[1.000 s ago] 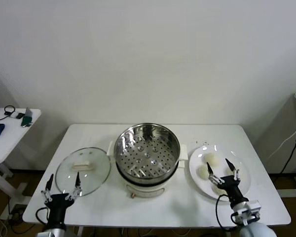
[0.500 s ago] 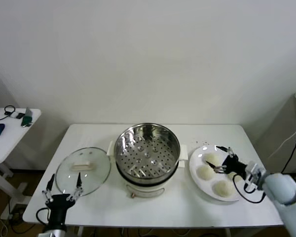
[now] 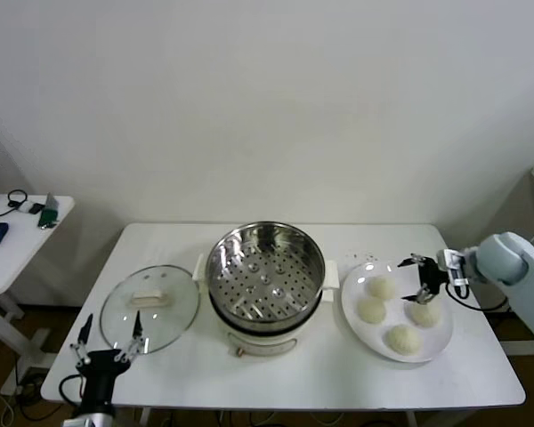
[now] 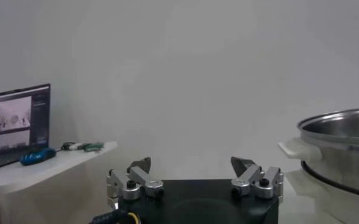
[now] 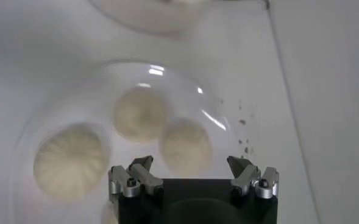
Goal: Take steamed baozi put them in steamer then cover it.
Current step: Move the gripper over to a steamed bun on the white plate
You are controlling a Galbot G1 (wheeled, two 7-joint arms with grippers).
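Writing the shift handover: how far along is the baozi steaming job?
Nothing is loaded yet: the steamer basket is empty and four baozi sit on the white plate. In hand: the right gripper, jaws open, hovers over the plate's far side. Left: move all four, then fit the glass lid lying beside the steamer. The left gripper idles nearby.

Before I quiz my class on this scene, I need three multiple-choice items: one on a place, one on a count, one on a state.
1. Where does the cover lie?
A. on the steamer
B. on the table at the steamer's left
C. on the plate

2. How many steamed baozi sit on the plate?
A. two
B. four
C. six

3. How is the right gripper?
A. open over the plate
B. shut on a bun
C. inside the steamer

Answers: B, the lid rests flat beside the steamer; B, four buns show; A, its fingers stand apart, holding nothing.
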